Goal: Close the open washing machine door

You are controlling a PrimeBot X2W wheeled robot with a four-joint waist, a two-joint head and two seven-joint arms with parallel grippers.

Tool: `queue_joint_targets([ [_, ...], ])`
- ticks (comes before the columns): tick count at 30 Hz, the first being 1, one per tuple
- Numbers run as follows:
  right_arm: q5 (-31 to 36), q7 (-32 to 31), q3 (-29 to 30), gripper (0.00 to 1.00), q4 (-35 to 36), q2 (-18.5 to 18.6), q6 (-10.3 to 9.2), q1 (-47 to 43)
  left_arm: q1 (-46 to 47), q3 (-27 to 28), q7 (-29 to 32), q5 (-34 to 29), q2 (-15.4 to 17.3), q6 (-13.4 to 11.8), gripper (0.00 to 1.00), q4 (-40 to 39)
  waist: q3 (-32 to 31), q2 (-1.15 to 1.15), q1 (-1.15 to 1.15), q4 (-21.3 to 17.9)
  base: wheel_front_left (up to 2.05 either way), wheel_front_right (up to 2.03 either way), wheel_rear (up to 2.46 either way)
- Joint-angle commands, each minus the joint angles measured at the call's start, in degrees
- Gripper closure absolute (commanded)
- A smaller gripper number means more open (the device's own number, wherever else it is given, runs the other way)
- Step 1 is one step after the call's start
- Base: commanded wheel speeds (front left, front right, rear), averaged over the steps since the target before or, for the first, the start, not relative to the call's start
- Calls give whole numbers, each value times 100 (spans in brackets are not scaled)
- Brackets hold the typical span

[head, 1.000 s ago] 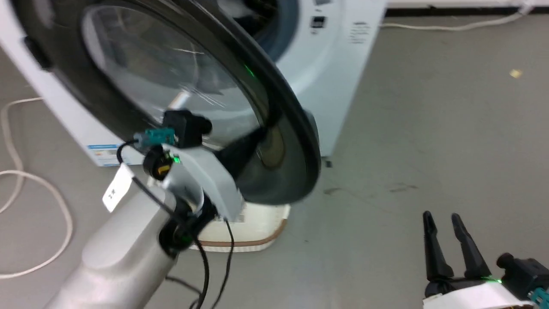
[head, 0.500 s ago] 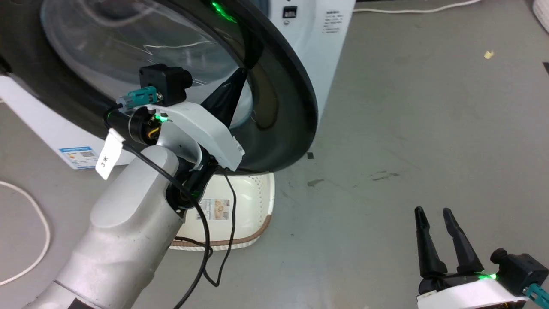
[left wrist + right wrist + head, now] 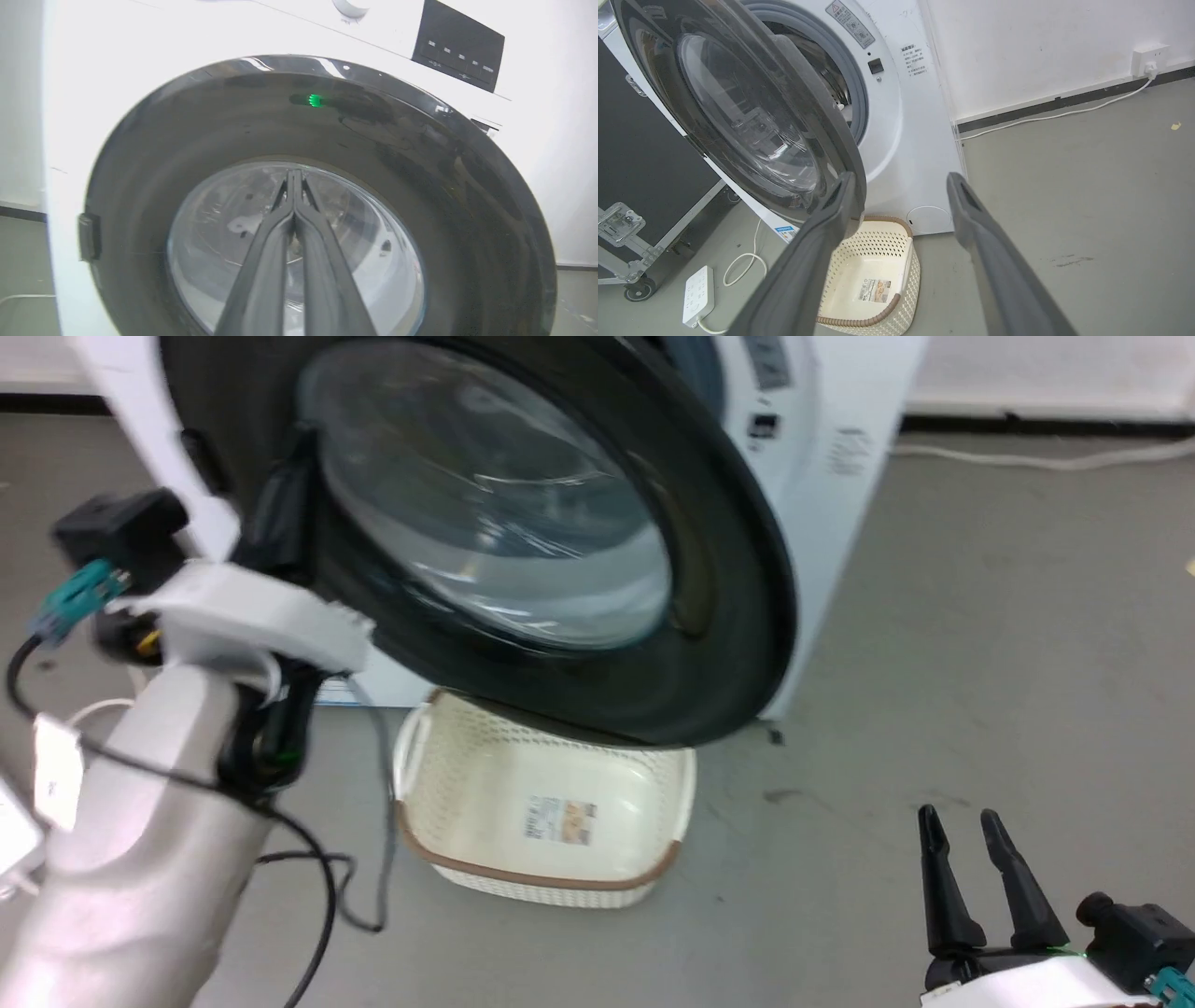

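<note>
Two grippers; your nearer one is the left. Left gripper [image 3: 294,175], fingers pressed together, points squarely at the glass of the washing machine door [image 3: 728,616], ajar off the washing machine [image 3: 826,523]. Right gripper [image 3: 959,821], spread, sits well apart.

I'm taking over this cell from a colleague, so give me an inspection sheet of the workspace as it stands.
Surface: grey floor, a few dark scuffs.
Job's things: washing machine door ajar, gap at its free edge; washing machine opening partly visible behind it.
Clutter: cream laundry basket on the floor under the door, empty but for a label; power strip and black flight case beside the machine.
Grippers: left gripper shut, pointing at the door's glass, contact unclear; right gripper open, low, away from the door.
Cables: white cable along the wall to a socket; dark cables hanging off the left arm.
Surroundings: white wall, black skirting.
</note>
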State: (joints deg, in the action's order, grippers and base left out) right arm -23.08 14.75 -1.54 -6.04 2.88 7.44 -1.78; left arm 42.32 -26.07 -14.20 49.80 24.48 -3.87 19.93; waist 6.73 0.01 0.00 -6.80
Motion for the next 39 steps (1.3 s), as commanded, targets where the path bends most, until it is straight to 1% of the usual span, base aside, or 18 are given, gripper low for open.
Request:
queue_joint_targets([
  [1, 45, 25, 28, 0, -16, -1, 5, -51, -197, 76, -48, -178, 79, -97, 100, -122, -192, -1, 0, 268, 0, 0, 0],
  [4, 86, 25, 37, 0, -27, -1, 5, -60, -540, 160, -74, -790, 327, -282, 100, -475, -276, -1, 0, 435, 0, 0, 0],
  [6, 102, 25, 57, 0, -35, -1, 5, -73, -857, 282, -76, -1106, 373, -402, 100, -727, -333, -1, 0, 530, 0, 0, 0],
  [8, 114, 25, 80, 0, -46, -1, 5, -85, -1210, 341, -77, -1322, 414, -393, 100, -920, -385, -1, 0, 602, 0, 0, 0],
  [11, 157, 25, 138, 0, -70, -1, 5, -124, -1738, 451, -78, -1445, 431, -363, 100, -1108, -481, -1, 0, 685, 0, 0, 0],
  [16, 311, 25, 226, 0, 4, -1, 5, -235, -2567, 549, -76, -1336, 499, -369, 100, -1234, -595, -1, 0, 759, 0, 0, 0],
  [21, 316, 25, 284, 0, 41, -1, 5, -371, -3166, 574, 178, -1019, 517, -446, 100, -1289, -676, -1, 0, 807, 0, 0, 0],
  [24, 237, 25, 288, 0, 36, -1, 5, -459, -3439, 600, 333, -843, 527, -499, 100, -1336, -710, -1, 0, 816, 0, 0, 0],
  [27, 219, 25, 260, 0, 25, -1, 5, -526, -3633, 493, 461, -823, 584, -458, 100, -1424, -720, -1, 0, 813, 0, 0, 0],
  [31, 223, 25, 206, 0, -5, -1, 5, -573, -3817, 537, 384, -738, 572, -465, 100, -1508, -733, -1, 0, 818, 0, 0, 0],
  [32, 243, 25, 193, 0, -14, -1, 5, -580, -3844, 556, 356, -732, 560, -490, 93, -1524, -737, -1, 0, 823, 0, 0, 0],
  [33, 263, 25, 180, 0, -23, -1, 5, -585, -3864, 565, 332, -737, 555, -507, 48, -1544, -738, -1, 0, 825, 0, 0, 0],
  [34, 315, 25, 160, 0, -35, -1, 5, -585, -3880, 571, 310, -750, 553, -526, 0, -1564, -735, -1, 0, 825, 0, 0, 0],
  [39, 568, 8, 144, 0, -19, -1, 5, -536, -3935, 596, 228, -785, 531, -594, 0, -1632, -719, -1, 0, 816, 0, 0, 0],
])
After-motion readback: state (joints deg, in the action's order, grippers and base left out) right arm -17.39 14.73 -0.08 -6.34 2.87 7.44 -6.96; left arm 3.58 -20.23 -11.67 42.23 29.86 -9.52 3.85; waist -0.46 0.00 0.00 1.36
